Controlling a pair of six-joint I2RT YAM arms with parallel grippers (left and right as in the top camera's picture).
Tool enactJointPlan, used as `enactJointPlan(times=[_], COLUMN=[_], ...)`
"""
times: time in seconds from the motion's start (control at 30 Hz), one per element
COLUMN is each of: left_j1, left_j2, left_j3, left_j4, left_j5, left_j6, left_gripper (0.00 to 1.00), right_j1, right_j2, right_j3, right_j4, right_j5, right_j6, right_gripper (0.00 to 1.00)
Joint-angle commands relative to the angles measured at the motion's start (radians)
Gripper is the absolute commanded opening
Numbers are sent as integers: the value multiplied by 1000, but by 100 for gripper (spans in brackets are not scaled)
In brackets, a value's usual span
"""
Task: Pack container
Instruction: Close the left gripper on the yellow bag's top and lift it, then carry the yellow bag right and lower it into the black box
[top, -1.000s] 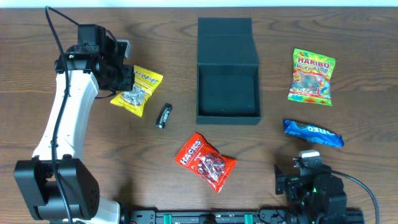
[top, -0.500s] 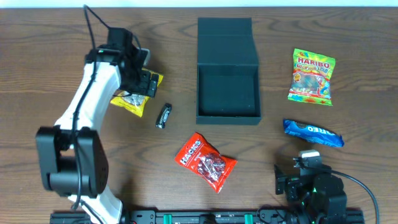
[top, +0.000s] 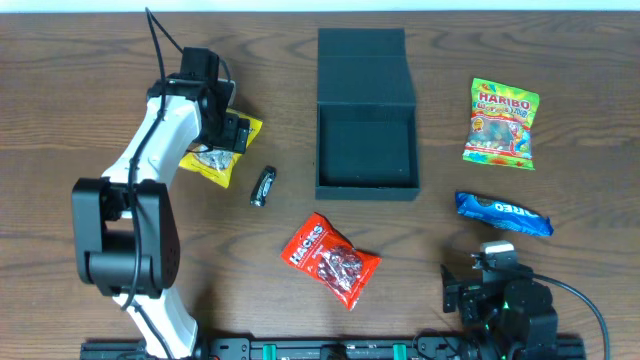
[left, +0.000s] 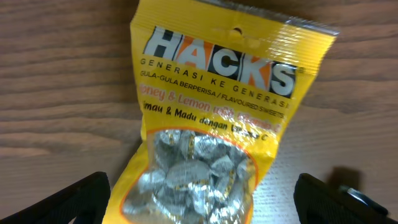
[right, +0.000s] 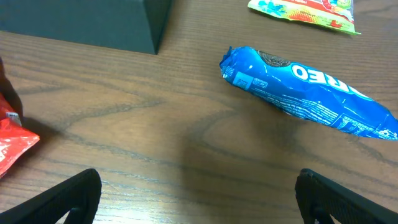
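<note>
Left arm (top: 140, 165) is reached out over the yellow Hacks packet (left: 208, 118), and the wrist view tells the story: the left jaws are spread wide, one tip either side of the bag's lower half, nothing gripped yet. That straddle looks like the set-up for a pinch across the packet's width, so I'd call this the approach to a first pick. The container (top: 366, 150) sits at the upper middle of the tabletop (top: 560, 40), lid flap folded back flat behind it, cavity bare. It is open and within reach of both arms, which is just what packing needs. The yellow packet lies flat, well left of the box, and between them is a small dark item (top: 263, 186) I can't identify. On the other side, the right jaws are parted too, low near the front edge and holding nothing, with the blue Oreo pack (right: 311, 93) lying just ahead. The Haribo bag (top: 501, 122) and red Hacks packet (top: 330, 260) lie flat on the wood, unpacked.
</note>
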Motion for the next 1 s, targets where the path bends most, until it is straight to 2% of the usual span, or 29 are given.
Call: enactJointPlan(times=[0.0,0.37,0.47,0.57,0.7,0.77,0.97], left_j1=[5,5,5,5,4,4,4], left_j2=[62,109,109,109,109,109,109], left_j3=[2,2,2,2,2,2,2], left_j4=[7,37,37,37,37,36,29], left_j5=[-24,-45,-45,-45,-42,-42,-42], left_j6=[-13,-42,-42,-42,-42,-42,-42], left_gripper=[95,95,100,84,68,56,34], right_j1=[-4,-4,-4,-4,-4,-4,-4], right_j2=[-5,-5,-5,-5,-5,-5,-5], right_j3=[-6,-6,-6,-6,-6,-6,-6], right_j4=[-5,-5,-5,-5,-5,-5,-5], right_j5=[-7,-7,-7,-7,-7,-7,-7], right_j6=[-11,-11,-11,-11,-10,-11,-11], right_gripper=[99,99,99,99,99,99,99])
